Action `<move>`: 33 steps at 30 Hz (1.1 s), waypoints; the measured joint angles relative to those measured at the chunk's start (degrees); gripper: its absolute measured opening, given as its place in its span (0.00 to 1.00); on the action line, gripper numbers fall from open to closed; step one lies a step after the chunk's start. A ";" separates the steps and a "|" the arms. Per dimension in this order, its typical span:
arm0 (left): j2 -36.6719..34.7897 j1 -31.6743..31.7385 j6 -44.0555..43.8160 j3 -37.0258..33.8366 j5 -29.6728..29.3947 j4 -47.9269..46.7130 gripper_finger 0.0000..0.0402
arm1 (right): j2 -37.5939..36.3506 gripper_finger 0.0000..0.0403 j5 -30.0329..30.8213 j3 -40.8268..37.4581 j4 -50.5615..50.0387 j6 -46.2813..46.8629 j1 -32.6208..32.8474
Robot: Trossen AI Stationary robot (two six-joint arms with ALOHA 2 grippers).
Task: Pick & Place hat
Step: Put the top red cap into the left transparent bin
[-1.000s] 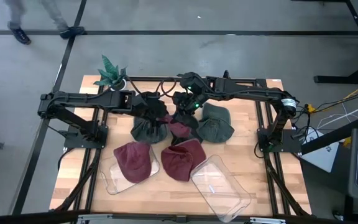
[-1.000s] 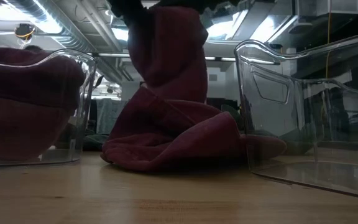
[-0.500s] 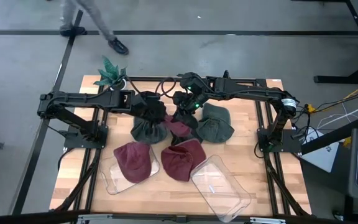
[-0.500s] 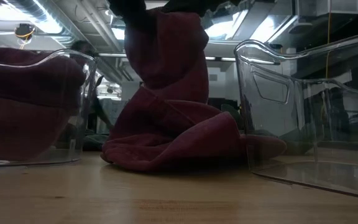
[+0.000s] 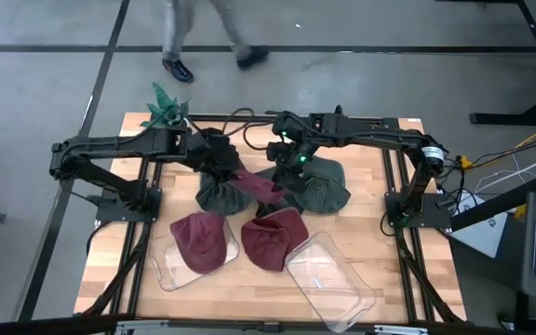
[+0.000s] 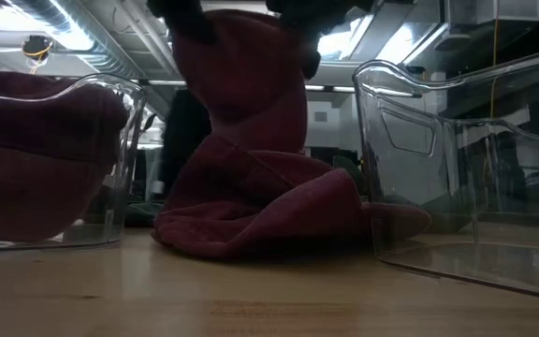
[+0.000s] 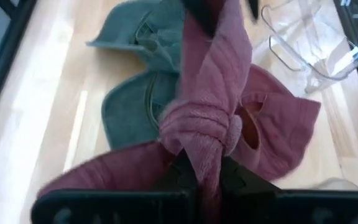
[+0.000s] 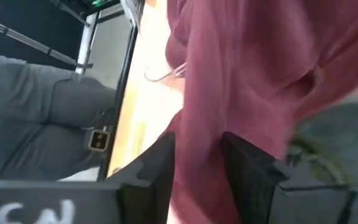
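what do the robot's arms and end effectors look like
Both arms are dark, near-black jointed links. The left arm and right arm carry black cables looping near the wrists. A green light glows by the right end effector. The right arm's base joint has a pale ring. Each end effector has two flat black fingers.

High view looks straight down; low view sits level at tabletop; both wrist views close on the shared maroon hat (image 7: 213,118)
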 joint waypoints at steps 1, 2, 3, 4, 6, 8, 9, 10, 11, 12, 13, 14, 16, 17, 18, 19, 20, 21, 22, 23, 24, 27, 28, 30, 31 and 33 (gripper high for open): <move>-0.42 0.28 -0.48 0.00 0.73 -0.89 0.01 | -0.24 0.35 -0.39 0.00 -0.31 0.00 0.00; -0.82 0.42 -0.99 0.00 1.56 -1.75 0.01 | -0.92 0.36 -0.51 0.02 -0.78 -0.01 -0.01; -1.23 0.54 -1.61 0.00 2.55 -2.92 0.01 | -1.54 0.36 -0.30 0.02 -1.97 -0.02 -0.13; -1.54 0.55 -2.17 0.00 3.46 -4.08 0.01 | -2.08 0.36 0.09 0.02 -2.78 -0.08 -0.17; -2.04 0.44 -3.49 0.00 4.82 -5.78 0.01 | -3.55 0.36 1.41 0.02 -4.67 -0.17 -0.49; -2.41 0.34 -4.88 0.00 7.11 -7.27 0.01 | -5.15 0.36 4.33 0.02 -6.69 -0.21 -0.90; -2.57 0.34 -5.86 0.00 8.44 -7.68 0.01 | -6.07 0.36 6.19 0.02 -7.61 -0.28 -1.17; -2.71 0.34 -6.92 0.00 10.01 -8.15 0.01 | -6.95 0.36 8.21 0.02 -8.51 -0.38 -1.25; -2.77 0.34 -7.91 0.00 11.85 -8.30 0.01 | -8.00 0.36 10.14 0.02 -8.87 -0.42 -1.37; -2.87 0.34 -8.99 0.00 13.66 -8.32 0.01 | -8.95 0.36 12.16 0.02 -9.19 -0.42 -1.53; -2.96 0.37 -10.06 0.00 15.35 -8.34 0.01 | -9.77 0.36 13.98 0.02 -9.40 -0.39 -1.55; -3.04 0.45 -11.20 0.00 16.99 -8.33 0.01 | -10.63 0.36 15.39 0.02 -9.38 -0.25 -1.53; -3.06 0.56 -13.69 0.00 18.70 -8.33 0.01 | -12.02 0.36 17.61 0.02 -9.42 0.05 -1.51; -3.04 0.59 -14.92 0.00 19.07 -8.33 0.01 | -12.73 0.36 18.59 0.02 -9.48 0.07 -1.51; -3.06 0.66 -16.02 0.02 19.29 -8.33 0.01 | -13.36 0.36 19.59 0.02 -9.54 0.10 -1.49; -3.06 0.77 -16.68 0.22 19.38 -8.50 0.01 | -14.04 0.36 20.50 0.02 -9.56 0.28 -1.51; -3.06 0.86 -17.30 0.59 19.53 -8.53 0.01 | -14.64 0.36 21.38 0.00 -9.59 0.41 -1.51; -3.06 0.88 -17.89 1.12 19.58 -8.51 0.01 | -15.11 0.36 22.44 0.02 -9.70 0.49 -1.51; -3.06 0.89 -18.37 1.68 19.57 -8.47 0.01 | -15.71 0.36 23.54 0.02 -10.00 0.48 -1.51; -3.06 0.93 -18.64 2.33 19.49 -8.50 0.01 | -16.12 0.36 24.92 0.00 -10.39 0.48 -1.51; -3.06 0.93 -18.75 2.95 19.41 -8.48 0.01 | -16.51 0.36 26.74 0.00 -10.54 0.46 -1.51; -3.08 0.90 -19.92 4.81 19.39 -8.43 0.01 | -17.70 0.36 32.35 0.00 -10.80 0.09 -1.49; -3.08 0.92 -20.54 5.37 19.39 -8.35 0.01 | -18.14 0.36 34.15 0.00 -10.85 0.03 -1.49; -3.08 1.07 -21.79 6.48 19.39 -8.41 0.01 | -18.77 0.36 37.42 0.00 -10.83 -0.25 -1.49; -3.08 1.22 -22.49 7.13 19.52 -8.40 0.01 | -19.04 0.36 38.79 0.00 -10.85 -0.57 -1.49; -3.08 1.41 -23.92 8.50 19.68 -8.30 0.01 | -19.31 0.36 41.39 0.00 -10.85 -1.42 -1.49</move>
